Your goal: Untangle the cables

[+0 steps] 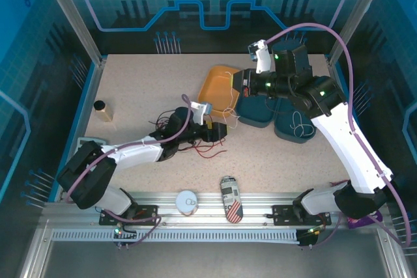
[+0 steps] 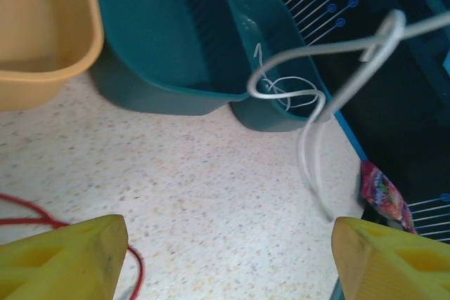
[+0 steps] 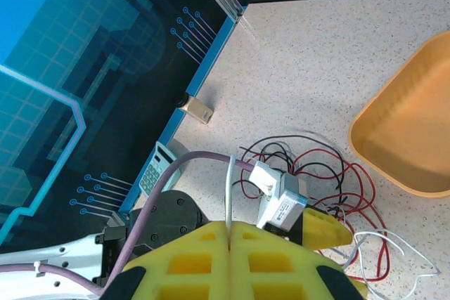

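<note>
The tabletop [image 1: 143, 89], pale and speckled, had a blue lip down its left and right sides and a metal rail along its near edge. Its widest bare stretches lay at the far left, along the far edge, and at the near right between the right arm [image 1: 345, 135] and the rail. That arm stood up the right side and bent back over the trays. The left arm [image 1: 130, 154] lay low from the near left corner toward the middle.

An orange tray [image 1: 218, 83] sat at the far middle, just beside two teal trays [image 1: 257, 114] placed side by side. The outer teal tray had a corner close to the right lip. A can [image 1: 230, 200] lay across the near edge onto the rail, with a white roll [image 1: 187, 201] near it on the left. A tan bottle [image 1: 101, 110] stood by the left lip, well apart from everything else.

The left fingers [image 1: 223, 133] stood wide apart with nothing between them, low over bare tabletop just short of the trays. The right fingers [image 3: 230, 233] were pressed together on the white cable [image 2: 330, 45], held up off the tabletop near the orange tray.

The red and black cables [image 1: 207, 151] lay in a loose tangle around the left wrist at mid-tabletop, near the orange tray's near rim. The white cable hung clear of the surface, and one loop of it dropped close to one left finger. Whether it touched could not be told. A second white cable [image 1: 300, 124] lay coiled in the outer teal tray.
</note>
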